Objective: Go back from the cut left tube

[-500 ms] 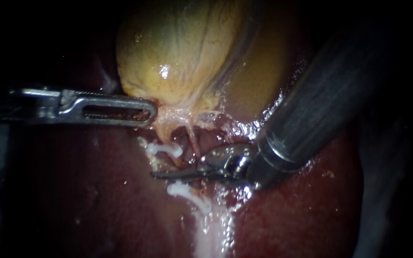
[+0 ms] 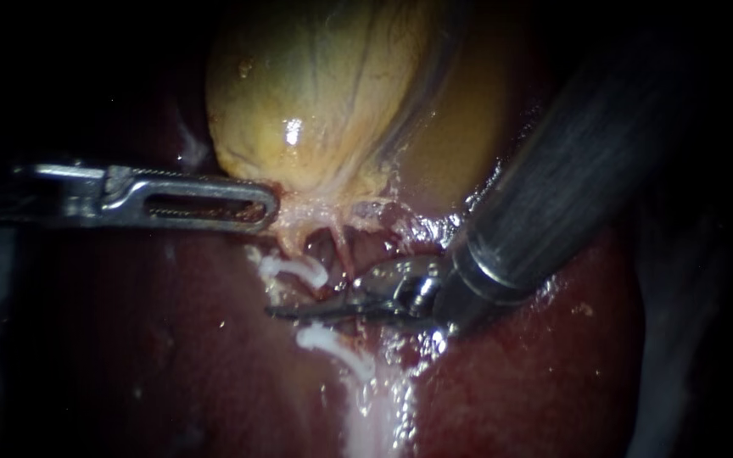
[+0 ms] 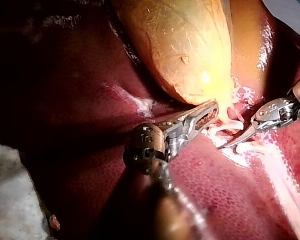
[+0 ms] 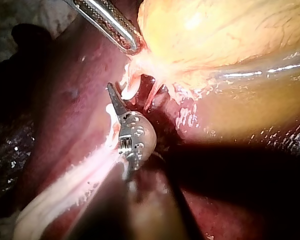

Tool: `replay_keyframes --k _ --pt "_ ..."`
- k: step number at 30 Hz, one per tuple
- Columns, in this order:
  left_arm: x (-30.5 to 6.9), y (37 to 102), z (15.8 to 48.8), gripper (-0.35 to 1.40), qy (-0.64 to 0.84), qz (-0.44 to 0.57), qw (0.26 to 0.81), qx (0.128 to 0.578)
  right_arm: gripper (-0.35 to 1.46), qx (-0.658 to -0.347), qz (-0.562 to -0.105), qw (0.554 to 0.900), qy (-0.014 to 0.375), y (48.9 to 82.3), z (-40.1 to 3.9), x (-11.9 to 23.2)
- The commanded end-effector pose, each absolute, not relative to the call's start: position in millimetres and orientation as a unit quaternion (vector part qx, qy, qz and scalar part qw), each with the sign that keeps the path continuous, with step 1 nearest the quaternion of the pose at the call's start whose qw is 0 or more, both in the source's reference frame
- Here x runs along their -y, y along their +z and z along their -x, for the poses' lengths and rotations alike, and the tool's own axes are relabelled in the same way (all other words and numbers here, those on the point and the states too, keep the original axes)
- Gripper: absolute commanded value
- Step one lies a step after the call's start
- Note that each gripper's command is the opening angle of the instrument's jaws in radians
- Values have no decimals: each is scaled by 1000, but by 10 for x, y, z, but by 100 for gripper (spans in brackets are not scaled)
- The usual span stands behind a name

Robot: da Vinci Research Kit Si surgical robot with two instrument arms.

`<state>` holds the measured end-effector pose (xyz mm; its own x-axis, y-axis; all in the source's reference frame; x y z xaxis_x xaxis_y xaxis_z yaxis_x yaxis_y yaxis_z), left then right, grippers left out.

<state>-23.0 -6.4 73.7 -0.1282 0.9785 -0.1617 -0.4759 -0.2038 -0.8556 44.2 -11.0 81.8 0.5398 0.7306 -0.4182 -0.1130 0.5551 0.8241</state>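
Note:
The yellow gallbladder [image 2: 316,93] lies on the dark red liver [image 2: 129,339]. My left instrument [image 2: 269,206] comes in level from the left, its slotted jaws shut on the tissue at the gallbladder's lower end [image 3: 212,109]. Below that, the left tube is parted into two pale ends, an upper one [image 2: 294,268] and a lower one [image 2: 328,343]. My right instrument [image 2: 277,312] lies in the gap between them, its thin curved blades together and pointing left [image 3: 230,145]. The right wrist view has the blade tip [image 4: 111,89] just short of the upper end.
A thin reddish strand [image 2: 343,250] runs down from the gallbladder's lower end, just right of the cut. A pale band of tissue [image 2: 375,416] continues from the lower tube end over the liver. My right instrument's thick shaft [image 2: 570,170] covers the upper right.
The end of my right instrument's shaft has shifted slightly left, while its blade tips stay at the same spot between the tube ends. My left instrument holds still.

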Motion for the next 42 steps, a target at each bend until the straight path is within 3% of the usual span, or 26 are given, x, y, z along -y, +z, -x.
replay_keyframes --k 1,3,4,6,20,24,35,42 --pt "64 737 229 -35 675 382 538 329 7 -403 -388 783 272 818 -442 111" --pt "64 737 229 -35 676 382 538 329 88 -424 -375 780 267 817 -443 111" --pt "64 737 228 -35 676 382 538 329 108 -430 -374 777 269 816 -445 111" --pt "64 737 228 -35 676 382 538 329 130 -441 -370 771 273 815 -448 111" --pt "62 736 223 -35 676 382 537 331 136 -445 -378 766 268 796 -420 112" --pt "62 737 222 -35 676 382 537 331 135 -454 -371 772 247 786 -405 106" --pt "61 737 221 -35 674 381 538 333 143 -482 -291 805 188 755 -341 76" --pt "61 737 221 -35 673 382 538 333 143 -483 -256 819 174 740 -303 59"
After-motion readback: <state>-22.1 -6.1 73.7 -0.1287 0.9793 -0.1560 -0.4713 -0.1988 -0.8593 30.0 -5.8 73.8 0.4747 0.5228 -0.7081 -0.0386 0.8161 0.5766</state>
